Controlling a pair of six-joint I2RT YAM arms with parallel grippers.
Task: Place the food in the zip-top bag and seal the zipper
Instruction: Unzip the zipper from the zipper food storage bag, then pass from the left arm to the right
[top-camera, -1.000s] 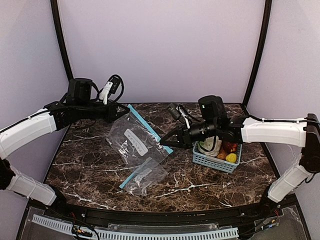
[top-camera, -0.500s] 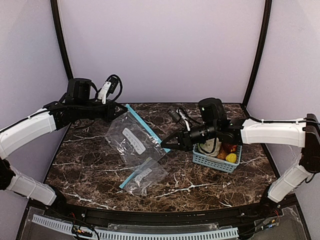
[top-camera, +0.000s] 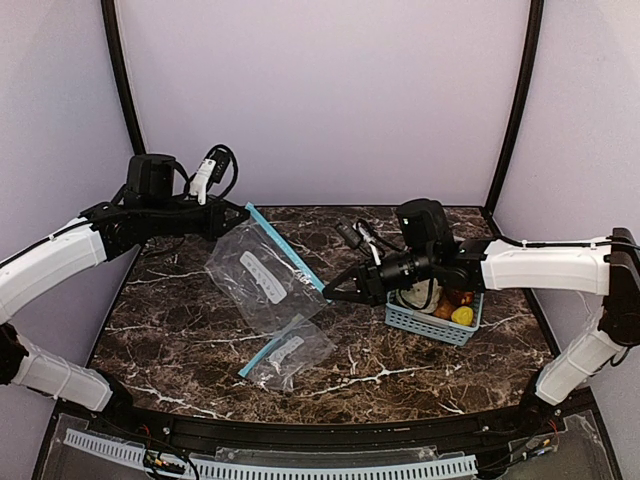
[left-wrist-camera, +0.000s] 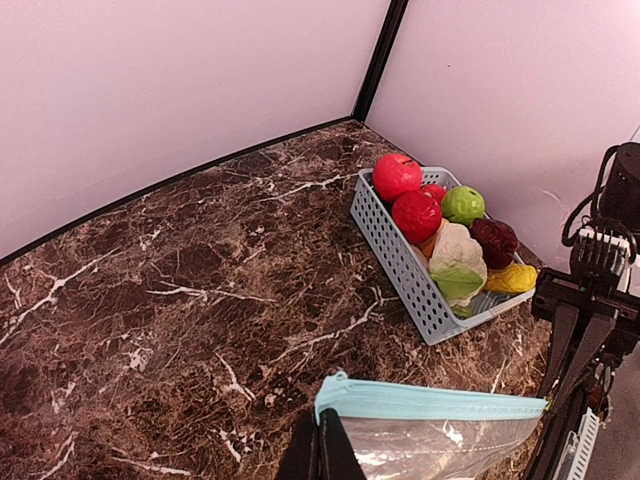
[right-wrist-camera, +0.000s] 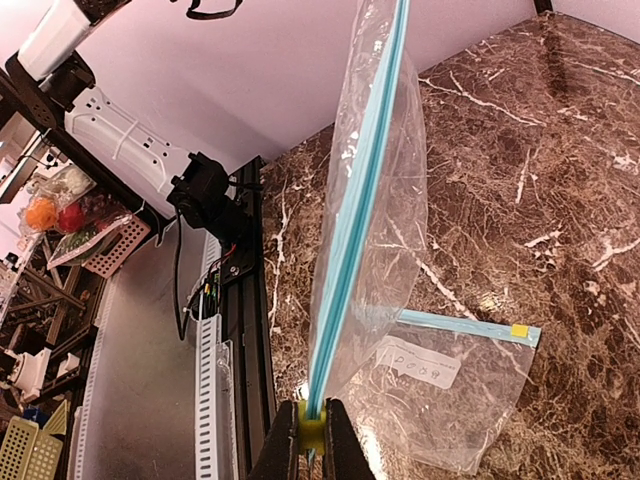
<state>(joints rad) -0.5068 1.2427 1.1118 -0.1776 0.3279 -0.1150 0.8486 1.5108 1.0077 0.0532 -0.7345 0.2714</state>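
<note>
Bag (top-camera: 258, 278) hangs taut between left gripper (top-camera: 242, 212) and right gripper (top-camera: 329, 291), both clamped on its zipper strip (right-wrist-camera: 346, 270). Film looks limp, slick; strip gives the firmer hold. Food (left-wrist-camera: 440, 225), likely light and glossy, sits in basket (left-wrist-camera: 395, 262).

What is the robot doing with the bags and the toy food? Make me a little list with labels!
Zip bag: held up off the table, see-through, nothing inside
Left gripper: shut on the far end of the zip bag's blue strip
Right gripper: shut on the other end of that strip
Second bag: lying flat on the table, below the held one
Food: piled in the basket, none in a bag yet
Basket place: right side of the table, beside the right arm
</note>
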